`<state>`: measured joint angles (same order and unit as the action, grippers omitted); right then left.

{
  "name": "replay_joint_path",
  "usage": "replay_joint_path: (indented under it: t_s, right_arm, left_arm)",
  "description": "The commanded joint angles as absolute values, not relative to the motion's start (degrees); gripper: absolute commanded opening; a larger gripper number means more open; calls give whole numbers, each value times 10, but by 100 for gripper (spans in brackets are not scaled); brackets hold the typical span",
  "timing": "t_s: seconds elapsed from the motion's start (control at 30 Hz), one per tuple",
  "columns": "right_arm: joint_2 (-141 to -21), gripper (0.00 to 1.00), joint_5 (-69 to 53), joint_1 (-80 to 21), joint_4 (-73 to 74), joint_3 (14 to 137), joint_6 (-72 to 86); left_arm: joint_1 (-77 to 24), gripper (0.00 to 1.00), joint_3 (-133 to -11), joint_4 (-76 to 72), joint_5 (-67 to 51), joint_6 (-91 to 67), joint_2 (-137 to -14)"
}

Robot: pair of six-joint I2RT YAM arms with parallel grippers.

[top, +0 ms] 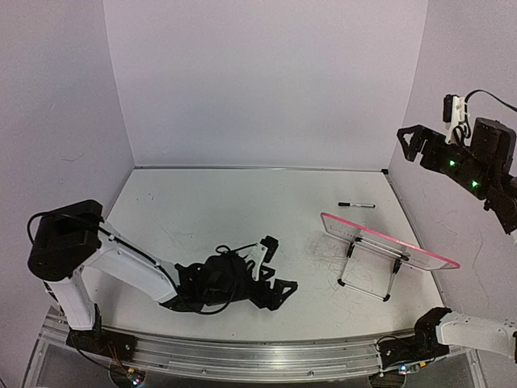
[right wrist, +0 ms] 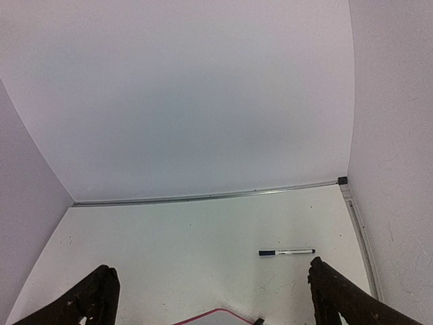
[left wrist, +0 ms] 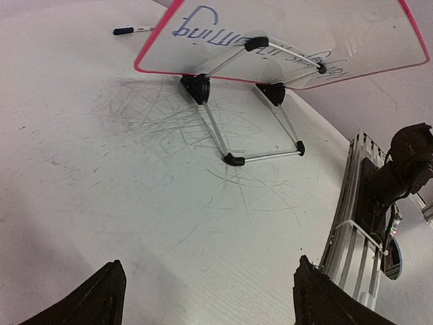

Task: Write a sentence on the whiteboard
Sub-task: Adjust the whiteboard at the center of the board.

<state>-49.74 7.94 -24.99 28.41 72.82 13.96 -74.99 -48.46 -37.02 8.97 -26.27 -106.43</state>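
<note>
My left claw (left wrist: 208,284) and right claw (right wrist: 211,271) both gaped empty.
A careless low sweep could topple the whiteboard (left wrist: 291,27) off its stand (left wrist: 267,156).

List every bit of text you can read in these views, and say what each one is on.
Whiteboard: dark blue handwriting, upside down in the left wrist view and partly behind the stand; not clear enough to quote.
Pen: too small to show any label.
Nothing else carries readable text.
</note>
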Motion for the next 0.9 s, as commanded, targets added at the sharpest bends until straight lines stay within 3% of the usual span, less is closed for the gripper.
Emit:
replay_joint_path:
  t_s: [0.0,0.13,0.47,0.87]
  right_arm:
    - [-490,98,73,-248,299,737,148]
    - [-491,98,59,-248,308,735,147]
    - [-574,94,-113,-259,412,731,-25]
    - [-694,83,-28,-410,495,759,-82]
  left_arm:
    - [-767,85,-578,-431,137,-243,-1133]
    - [-771,87,-612,-431,202,-258,-1153]
    - [-758,91,-588,-431,107,-249,-1082]
    - [-698,96,-491,-430,71,-311,-942]
